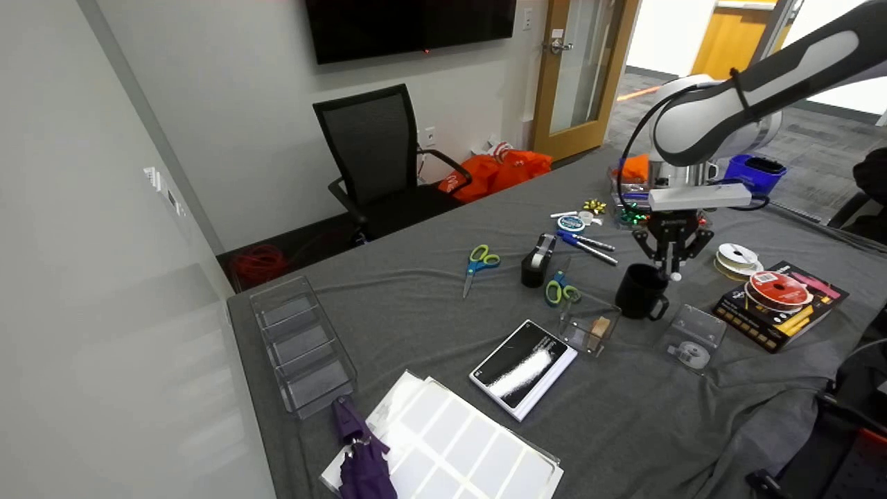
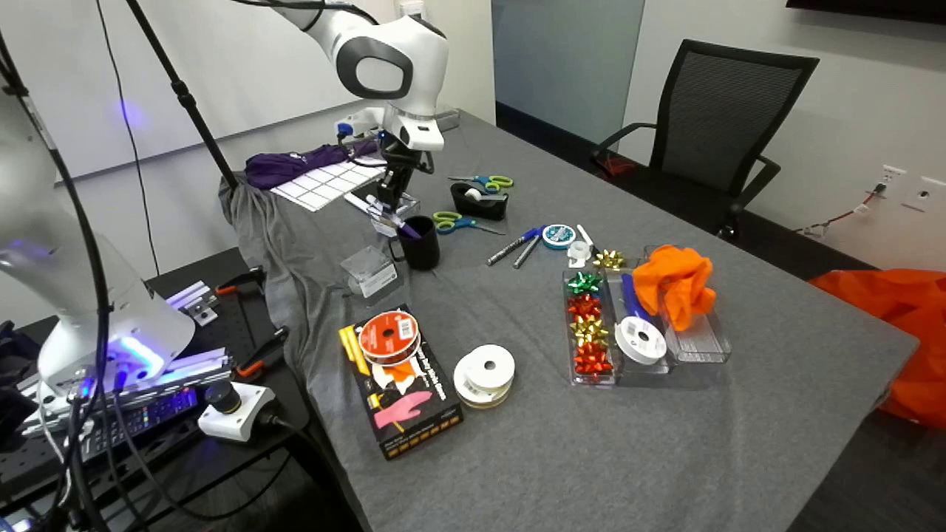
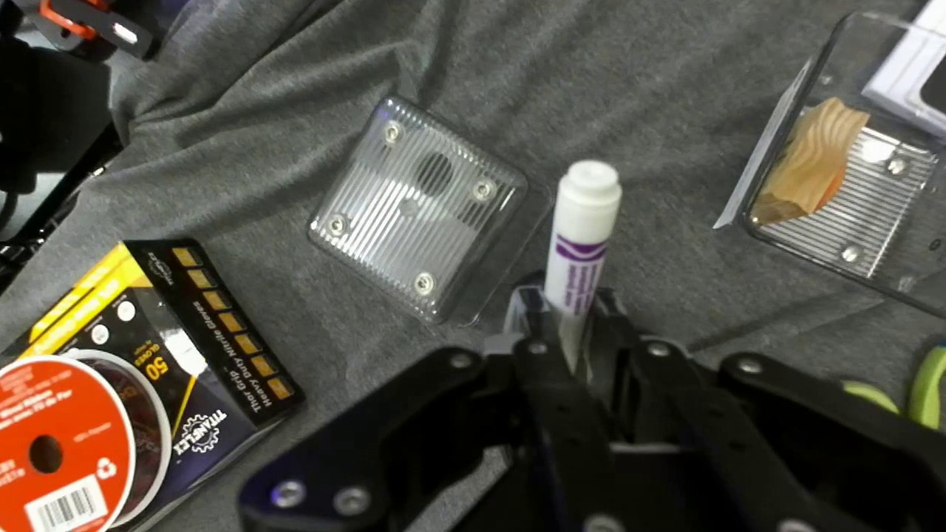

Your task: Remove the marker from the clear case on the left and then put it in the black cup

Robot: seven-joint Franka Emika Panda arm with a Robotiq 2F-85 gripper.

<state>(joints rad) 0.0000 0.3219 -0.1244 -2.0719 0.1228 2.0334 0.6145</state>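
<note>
A white marker with a purple band (image 3: 582,251) is held at a tilt between my fingertips (image 3: 569,325), its white end sticking out. In an exterior view its purple end (image 2: 409,231) overlaps the mouth of the black cup (image 2: 421,247); I cannot tell whether it is inside. The black cup (image 1: 639,291) stands upright with a handle, just under my gripper (image 1: 669,255); in the wrist view my fingers hide most of it. A clear case (image 3: 414,214) lies near the cup. Another clear case (image 3: 776,255) holds a wooden piece. Which one is meant I cannot tell.
A glove box (image 1: 748,322) with a red ribbon spool stands near the cup. Scissors (image 1: 563,287), a tape dispenser (image 1: 537,262), a black-and-white box (image 1: 523,367) and dark markers (image 2: 515,247) lie around. Clear trays with bows (image 2: 589,332) stand farther off.
</note>
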